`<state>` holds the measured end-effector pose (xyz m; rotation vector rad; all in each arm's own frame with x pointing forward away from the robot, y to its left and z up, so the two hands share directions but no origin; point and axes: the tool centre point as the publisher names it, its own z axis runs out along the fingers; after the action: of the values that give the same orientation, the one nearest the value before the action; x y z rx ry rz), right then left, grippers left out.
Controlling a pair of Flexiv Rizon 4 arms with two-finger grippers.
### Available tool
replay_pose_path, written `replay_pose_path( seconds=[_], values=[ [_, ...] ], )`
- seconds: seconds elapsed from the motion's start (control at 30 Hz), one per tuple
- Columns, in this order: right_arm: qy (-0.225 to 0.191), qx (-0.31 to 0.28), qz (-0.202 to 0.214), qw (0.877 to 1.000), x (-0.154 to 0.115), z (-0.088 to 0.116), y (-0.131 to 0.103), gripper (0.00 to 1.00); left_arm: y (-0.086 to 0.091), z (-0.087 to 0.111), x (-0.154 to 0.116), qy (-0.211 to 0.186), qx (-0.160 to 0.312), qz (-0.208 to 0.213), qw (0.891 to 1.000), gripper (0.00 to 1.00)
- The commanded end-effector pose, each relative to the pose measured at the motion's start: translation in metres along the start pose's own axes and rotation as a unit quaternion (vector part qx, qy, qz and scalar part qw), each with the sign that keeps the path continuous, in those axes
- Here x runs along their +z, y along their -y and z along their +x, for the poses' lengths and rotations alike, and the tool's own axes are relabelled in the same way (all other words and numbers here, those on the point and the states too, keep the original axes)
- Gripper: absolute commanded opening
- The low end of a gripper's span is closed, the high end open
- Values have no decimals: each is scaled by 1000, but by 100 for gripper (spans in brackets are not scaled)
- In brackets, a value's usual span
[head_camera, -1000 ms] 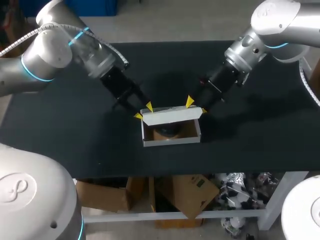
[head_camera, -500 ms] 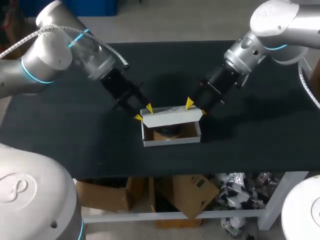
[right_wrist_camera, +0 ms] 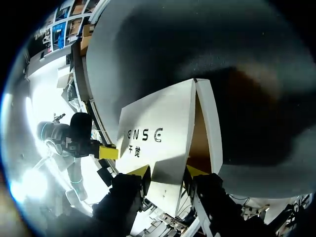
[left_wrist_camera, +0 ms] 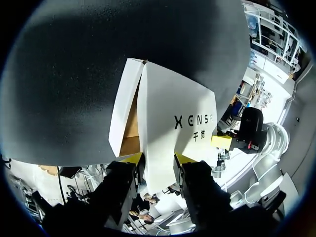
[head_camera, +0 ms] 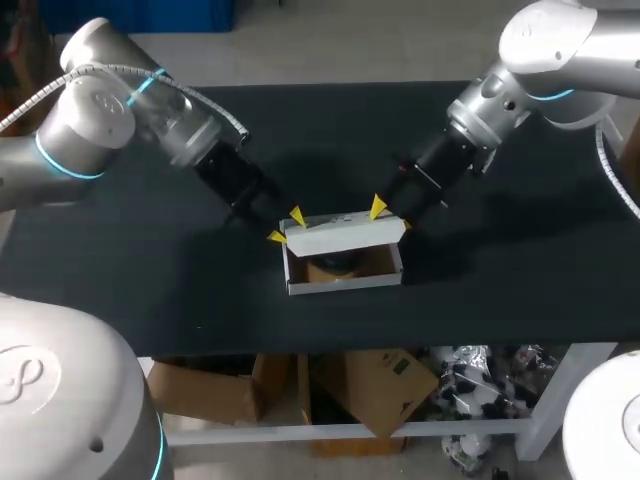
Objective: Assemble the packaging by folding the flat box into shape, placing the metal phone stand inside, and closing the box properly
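The white box (head_camera: 345, 280) stands open-topped at the table's middle, with the dark phone stand (head_camera: 335, 263) inside. Its lid (head_camera: 345, 234) is raised at a slant over the back wall. My left gripper (head_camera: 287, 227) straddles the lid's left end, and my right gripper (head_camera: 392, 214) straddles its right end. In the left wrist view the lid (left_wrist_camera: 173, 113) fills the gap of the left gripper (left_wrist_camera: 158, 159), touching both fingers. In the right wrist view the lid (right_wrist_camera: 158, 128) likewise fills the gap of the right gripper (right_wrist_camera: 168, 172). Each wrist view shows the other arm's yellow tip at the lid's far end.
The black table (head_camera: 150, 260) lies bare on both sides of the box and behind it. Its front edge runs close below the box. Nothing else stands on the table.
My left arm's elbow and forearm have swung out to the left, while its gripper stays at the lid's left end. The right arm and the lid have barely moved.
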<state>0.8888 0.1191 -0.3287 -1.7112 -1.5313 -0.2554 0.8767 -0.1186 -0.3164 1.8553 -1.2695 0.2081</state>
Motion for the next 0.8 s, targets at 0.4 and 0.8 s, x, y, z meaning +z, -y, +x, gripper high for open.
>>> replay_pose_path(
  seconds=[0.4, 0.8],
  values=[
    [0, -1, -2, 1000, 3, 6, 0, 46, 4, 7, 3, -53, 0, -2, 999, 37],
    [-14, 5, -10, 1000, 2, 7, 0, 49, 2, 7, 2, -64, 2, 2, 998, 37]
  ],
)
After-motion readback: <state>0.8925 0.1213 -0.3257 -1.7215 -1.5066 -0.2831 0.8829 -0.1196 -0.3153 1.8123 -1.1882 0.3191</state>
